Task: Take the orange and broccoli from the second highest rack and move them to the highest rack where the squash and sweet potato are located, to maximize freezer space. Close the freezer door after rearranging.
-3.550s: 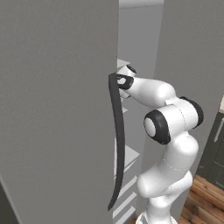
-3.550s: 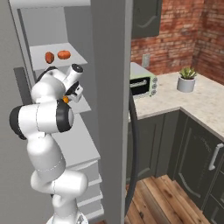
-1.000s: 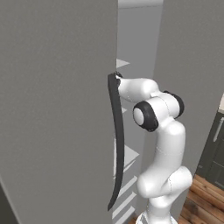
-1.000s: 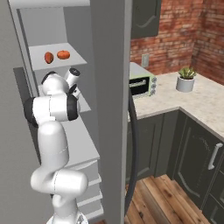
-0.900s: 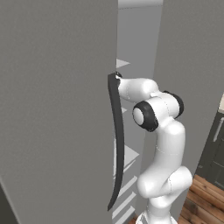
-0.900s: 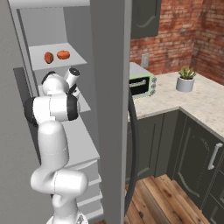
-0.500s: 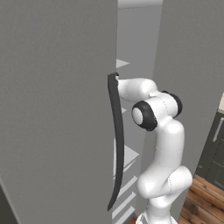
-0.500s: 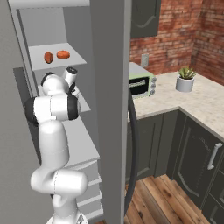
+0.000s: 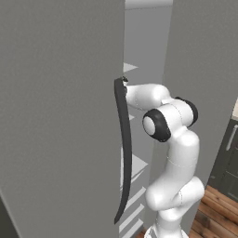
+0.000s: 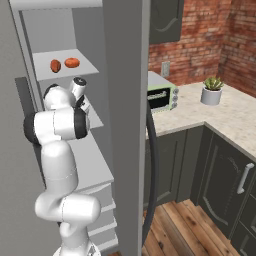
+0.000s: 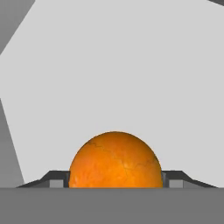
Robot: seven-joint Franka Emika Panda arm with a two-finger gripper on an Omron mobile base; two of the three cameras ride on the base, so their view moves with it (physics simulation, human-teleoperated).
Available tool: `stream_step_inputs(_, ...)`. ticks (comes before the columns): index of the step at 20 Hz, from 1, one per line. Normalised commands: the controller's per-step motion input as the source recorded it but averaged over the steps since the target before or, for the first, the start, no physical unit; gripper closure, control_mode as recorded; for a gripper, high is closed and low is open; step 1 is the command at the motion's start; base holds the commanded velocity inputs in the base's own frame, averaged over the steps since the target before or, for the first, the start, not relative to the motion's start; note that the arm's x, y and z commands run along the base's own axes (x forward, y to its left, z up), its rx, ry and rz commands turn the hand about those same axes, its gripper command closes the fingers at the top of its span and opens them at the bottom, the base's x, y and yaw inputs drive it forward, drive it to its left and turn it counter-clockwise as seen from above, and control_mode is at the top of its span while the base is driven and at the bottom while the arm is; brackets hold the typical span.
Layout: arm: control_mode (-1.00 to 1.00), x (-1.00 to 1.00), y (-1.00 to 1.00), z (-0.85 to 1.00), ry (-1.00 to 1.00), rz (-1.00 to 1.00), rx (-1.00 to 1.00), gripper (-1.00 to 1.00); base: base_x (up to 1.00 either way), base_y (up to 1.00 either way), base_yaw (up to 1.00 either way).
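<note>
Since the frame from a second ago, little displacement of the arm is seen: the white forearm stays extended into the freezer [image 10: 125,60], and the base views are unshifted. In the hand view, the orange [image 11: 115,161] is seated between the two dark fingertips [image 11: 52,180], one at each of its sides and both touching it, so the gripper [image 11: 114,183] is closed partway on the fruit and the fruit is held. A pale, flat surface of the freezer interior is seen behind the orange.

In the left base view, the open freezer door [image 9: 60,116] is presented nearest, with its long dark curved handle [image 9: 123,148] running down its edge. The arm is passed just beyond that handle into the compartment.

In the right base view, the wrist is located at the second highest rack [image 10: 92,120], with the hand pointed down toward that rack. On the highest rack [image 10: 60,62], two reddish-orange items [image 10: 64,64] are laid side by side, near each other; which is squash and which is sweet potato cannot be told. Farther back, a toaster oven [image 10: 161,97] and a potted plant [image 10: 212,90] are stood on the counter [image 10: 220,117] before a brick wall [image 10: 210,40].
</note>
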Motion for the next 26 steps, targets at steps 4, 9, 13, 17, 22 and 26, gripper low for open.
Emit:
stream_step_inputs(4, -1.0, -0.56, -0.28, 0.0, 0.0, 0.0, 0.01, 1.0, 0.0, 0.0, 0.0)
stream_step_inputs(9, -1.0, -0.4, -0.38, 0.18, 0.0, -0.07, 0.03, 1.0, 0.0, 0.0, 0.0)
stream_step_inputs(13, -1.0, -0.27, -0.33, 0.41, 0.0, -0.09, 0.02, 1.0, 0.0, 0.0, 0.0)
stream_step_inputs(17, -1.0, -0.32, -0.32, 0.5, 0.0, -0.11, 0.07, 1.0, 0.0, 0.0, 0.0)
stream_step_inputs(22, -1.0, -0.38, -0.31, 0.63, 0.0, -0.11, 0.15, 1.0, 0.0, 0.0, 0.0)
stream_step_inputs(26, -1.0, -0.53, -0.3, 0.56, 0.0, -0.1, 0.21, 1.0, 0.0, 0.0, 0.0)
